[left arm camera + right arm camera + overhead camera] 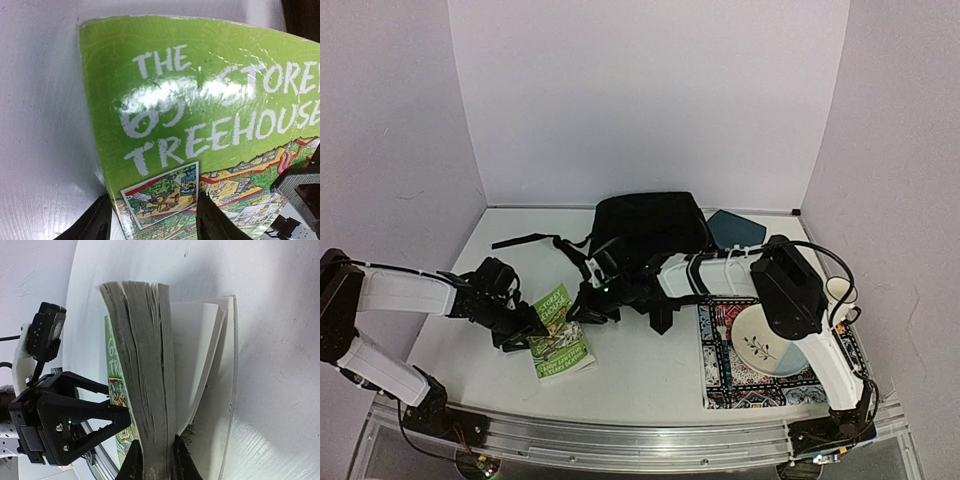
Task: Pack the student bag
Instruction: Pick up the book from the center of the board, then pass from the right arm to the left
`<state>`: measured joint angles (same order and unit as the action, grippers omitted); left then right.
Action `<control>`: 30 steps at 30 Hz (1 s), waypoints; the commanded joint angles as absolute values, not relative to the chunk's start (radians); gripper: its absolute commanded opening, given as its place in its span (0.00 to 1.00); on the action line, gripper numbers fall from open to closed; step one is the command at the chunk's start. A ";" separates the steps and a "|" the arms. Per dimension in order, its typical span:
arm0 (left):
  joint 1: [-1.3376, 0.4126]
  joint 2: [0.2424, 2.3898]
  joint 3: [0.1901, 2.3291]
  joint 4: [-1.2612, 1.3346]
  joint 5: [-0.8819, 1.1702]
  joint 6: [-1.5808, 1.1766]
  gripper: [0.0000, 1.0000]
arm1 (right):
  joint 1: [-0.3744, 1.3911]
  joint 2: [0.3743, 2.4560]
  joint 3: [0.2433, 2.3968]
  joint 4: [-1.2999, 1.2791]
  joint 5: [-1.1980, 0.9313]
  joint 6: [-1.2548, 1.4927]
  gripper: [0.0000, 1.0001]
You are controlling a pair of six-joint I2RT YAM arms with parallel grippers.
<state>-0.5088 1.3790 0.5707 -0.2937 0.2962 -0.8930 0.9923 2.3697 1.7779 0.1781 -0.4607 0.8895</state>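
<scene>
Right gripper is clamped on the pages of the green book. Left gripper sits at its cover, can't tell if it's pinching. Probably steadying it for the student bag mid-frame.

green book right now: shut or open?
Partly open. Right wrist view: the green book fans apart; right gripper pinches one thick page block, other leaves splay loose.

Green book, blk bag
</scene>
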 commanded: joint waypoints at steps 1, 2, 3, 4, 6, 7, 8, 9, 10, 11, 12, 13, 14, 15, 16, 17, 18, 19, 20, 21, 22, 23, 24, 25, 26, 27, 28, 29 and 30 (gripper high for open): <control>-0.525 1.288 0.589 -0.137 0.308 -0.914 0.61 | 1.014 2.240 1.705 0.370 -0.572 0.929 0.00; -0.525 1.261 0.588 -0.137 0.291 -0.919 0.63 | 1.005 2.217 1.674 0.402 -0.558 0.946 0.00; -0.524 1.230 0.586 -0.137 0.276 -0.923 0.65 | 0.993 2.192 1.642 0.429 -0.544 0.961 0.00; -0.524 1.198 0.584 -0.137 0.260 -0.928 0.68 | 0.981 2.164 1.617 0.452 -0.532 0.973 0.00; -0.525 1.145 0.581 -0.137 0.226 -0.938 0.74 | 0.959 2.120 1.576 0.496 -0.510 0.991 0.00; -0.525 1.118 0.581 -0.135 0.213 -0.940 0.77 | 0.948 2.097 1.562 0.513 -0.502 0.999 0.00; -0.525 1.090 0.581 -0.133 0.202 -0.942 0.81 | 0.939 2.076 1.550 0.531 -0.495 1.008 0.00; -0.525 1.068 0.582 -0.132 0.193 -0.943 0.83 | 0.932 2.059 1.542 0.546 -0.488 1.018 0.00; -0.525 1.042 0.583 -0.131 0.184 -0.945 0.87 | 0.924 2.039 1.532 0.558 -0.479 1.026 0.00; -0.525 1.020 0.584 -0.128 0.175 -0.949 0.90 | 0.919 2.024 1.529 0.571 -0.473 1.036 0.00; -0.525 1.001 0.586 -0.124 0.165 -0.953 0.92 | 0.912 2.013 1.526 0.583 -0.465 1.043 0.00; -0.525 0.984 0.586 -0.121 0.157 -0.956 0.94 | 0.909 2.002 1.525 0.593 -0.459 1.051 0.00; -0.525 0.967 0.584 -0.117 0.148 -0.963 0.96 | 0.905 1.992 1.526 0.605 -0.451 1.057 0.00; -0.525 0.951 0.581 -0.110 0.142 -0.971 0.97 | 0.902 1.980 1.526 0.613 -0.439 1.064 0.00; -0.524 0.936 0.577 -0.103 0.137 -0.978 0.98 | 0.899 1.967 1.525 0.620 -0.425 1.070 0.00; -0.524 0.920 0.573 -0.094 0.134 -0.989 0.98 | 0.897 1.954 1.523 0.625 -0.407 1.074 0.00; -0.524 0.902 0.568 -0.081 0.132 -1.000 0.99 | 0.895 1.942 1.521 0.629 -0.387 1.077 0.00; -0.523 0.888 0.558 -0.061 0.132 -1.012 0.99 | 0.893 1.933 1.520 0.635 -0.363 1.078 0.00; -0.523 0.875 0.552 -0.040 0.135 -1.023 0.99 | 0.892 1.923 1.518 0.639 -0.343 1.082 0.00; -0.524 0.863 0.545 -0.020 0.138 -1.032 0.99 | 0.891 1.912 1.518 0.645 -0.322 1.087 0.00; -0.524 0.853 0.535 0.000 0.145 -1.042 1.00 | 0.891 1.906 1.519 0.653 -0.303 1.091 0.00; -0.524 0.849 0.525 0.042 0.156 -1.056 0.99 | 0.891 1.901 1.523 0.663 -0.285 1.094 0.00; -0.525 0.848 0.517 0.076 0.168 -1.068 0.99 | 0.891 1.897 1.526 0.672 -0.271 1.098 0.00; -0.525 0.848 0.508 0.111 0.181 -1.077 0.99 | 0.891 1.893 1.529 0.682 -0.257 1.103 0.00; -0.525 0.850 0.502 0.145 0.196 -1.086 0.99 | 0.891 1.891 1.529 0.696 -0.245 1.110 0.00; -0.525 0.854 0.503 0.164 0.204 -1.092 0.99 | 0.891 1.888 1.528 0.710 -0.230 1.116 0.00; -0.525 0.862 0.509 0.170 0.208 -1.091 1.00 | 0.891 1.885 1.525 0.725 -0.218 1.123 0.00; -0.525 0.871 0.518 0.174 0.211 -1.082 1.00 | 0.891 1.882 1.521 0.745 -0.208 1.127 0.00; -0.525 0.877 0.525 0.180 0.213 -1.079 1.00 | 0.891 1.879 1.517 0.761 -0.196 1.132 0.00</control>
